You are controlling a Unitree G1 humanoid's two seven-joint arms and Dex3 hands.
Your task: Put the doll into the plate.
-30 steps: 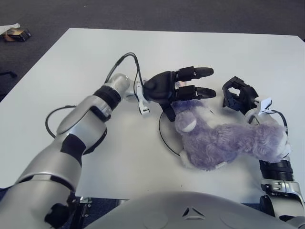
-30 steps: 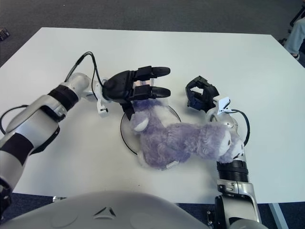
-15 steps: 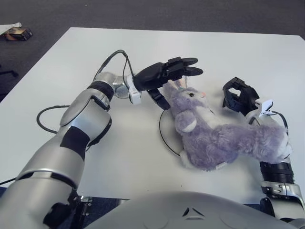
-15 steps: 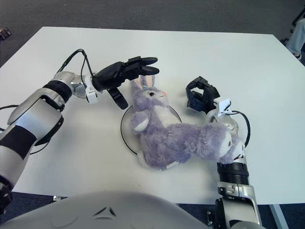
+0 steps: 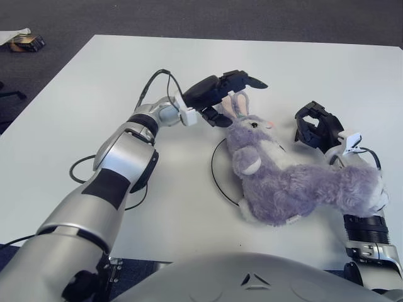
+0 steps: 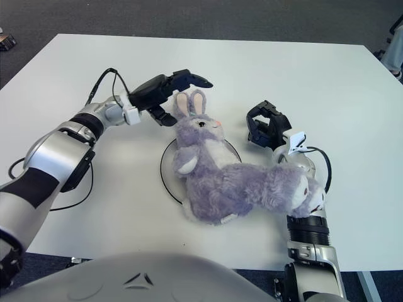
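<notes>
Nearest the robot, the doll [image 5: 296, 189], a purple plush rabbit, lies on its side across the white counter [image 5: 94, 82]. Its hindquarters drape over the right forearm at the near right, and its chest and head lie over the plate [image 5: 217, 179], a thin round disc of which only the left rim and a bit of the far right rim show. So the doll is partly in the plate, with its rear half hanging off to the right.

It looks light, soft and floppy. It should sag and fold wherever it is lifted, and the fur may slip in a loose pinch. The thick torso just behind the front paw looks the best place to take hold; the ears or a limb would only let the body dangle.

Farther back, the right robot hand [image 5: 315, 129] shows just beyond the doll's legs, fingers curled and holding nothing.

Farthest, the left robot hand [image 5: 220, 94] hovers just beside the 2 upright ears, at the plate's far edge. Its fingers are extended and loosely spread, gripping nothing, though 1 lower finger sits very near an ear.
</notes>
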